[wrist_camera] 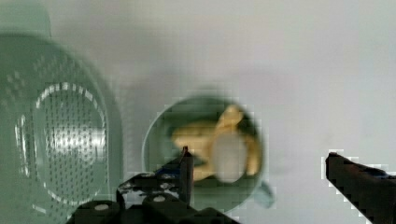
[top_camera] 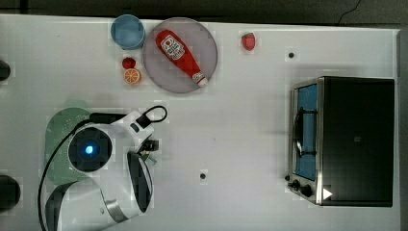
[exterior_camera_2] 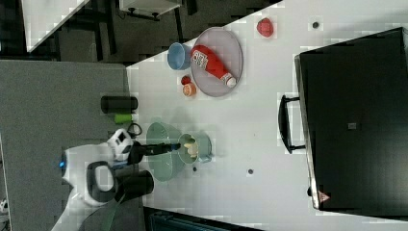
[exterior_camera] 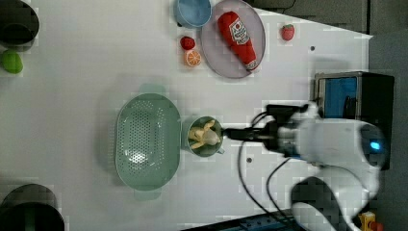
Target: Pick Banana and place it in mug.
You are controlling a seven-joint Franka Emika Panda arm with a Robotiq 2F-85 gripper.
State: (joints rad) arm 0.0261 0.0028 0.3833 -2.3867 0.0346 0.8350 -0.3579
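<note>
Banana (exterior_camera: 204, 135) sits in mug (exterior_camera: 192, 144) beside colander (exterior_camera: 146, 139); gripper (wrist_camera: 259, 165) above it, jaws wide apart, holding nothing.

Arm (exterior_camera: 337, 144): single white arm with a black cable looped along it, reaching toward the left view's left from a base at the left view's lower right. Blue light glowing on its upper joint. Gripper (wrist_camera: 259, 163): black, jaws spread wide apart, holding nothing; fingers (wrist_camera: 186, 164) seen in the wrist view.
</note>
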